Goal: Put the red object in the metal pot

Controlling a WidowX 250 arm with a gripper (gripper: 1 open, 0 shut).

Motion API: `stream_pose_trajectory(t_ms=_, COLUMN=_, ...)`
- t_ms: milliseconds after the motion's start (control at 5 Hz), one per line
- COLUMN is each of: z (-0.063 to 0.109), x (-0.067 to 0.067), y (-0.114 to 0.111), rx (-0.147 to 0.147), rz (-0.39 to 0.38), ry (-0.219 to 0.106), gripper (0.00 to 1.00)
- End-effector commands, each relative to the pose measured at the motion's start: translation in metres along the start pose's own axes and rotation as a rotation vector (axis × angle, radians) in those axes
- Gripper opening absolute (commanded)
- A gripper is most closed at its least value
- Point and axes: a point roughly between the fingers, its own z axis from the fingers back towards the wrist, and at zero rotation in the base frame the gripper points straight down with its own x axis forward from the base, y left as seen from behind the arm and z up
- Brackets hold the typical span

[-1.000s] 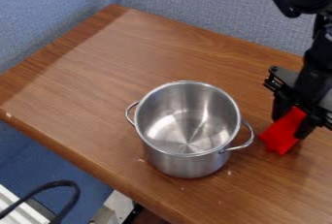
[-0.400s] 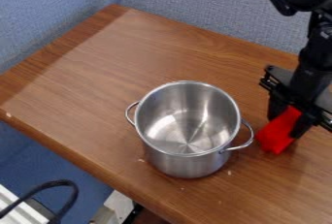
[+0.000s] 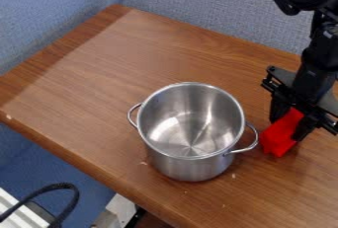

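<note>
The metal pot (image 3: 193,131) stands empty on the wooden table (image 3: 119,64), near its front edge, its two loop handles at left and right. Just to the pot's right hangs the red object (image 3: 284,134), a bright red block tilted with its lower end close to the tabletop. My gripper (image 3: 298,114) comes down from the upper right and is shut on the block's upper end. The black fingers hide the top of the block. The block's lower end is a short gap from the pot's right handle.
A blue fabric wall (image 3: 199,0) runs behind the table. The table's front edge drops off below the pot, with a black cable (image 3: 46,200) on the floor at lower left. Bare wood stretches to the left and behind the pot.
My gripper has shifted left toward the pot, carrying the red object with it. The pot has not moved.
</note>
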Motion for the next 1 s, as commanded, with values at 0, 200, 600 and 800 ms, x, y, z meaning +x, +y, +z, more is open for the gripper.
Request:
stream_pose_trajectory(t_ms=0, z=-0.0094, x=-0.0082, y=0.0101, rx=0.007, rz=0.005, ry=0.055, gripper=0.00)
stream_pose_trajectory(t_ms=200, z=-0.0084, x=-0.0088, y=0.0111, rx=0.004, rz=0.002, ry=0.061, gripper=0.00)
stream_pose_trajectory(t_ms=600, z=-0.0061, x=-0.0103, y=0.0132, rx=-0.003, rz=-0.004, ry=0.075, gripper=0.00)
stream_pose_trajectory(t_ms=800, z=-0.0043, x=-0.0110, y=0.0140, rx=-0.007, rz=-0.008, ry=0.082, gripper=0.00)
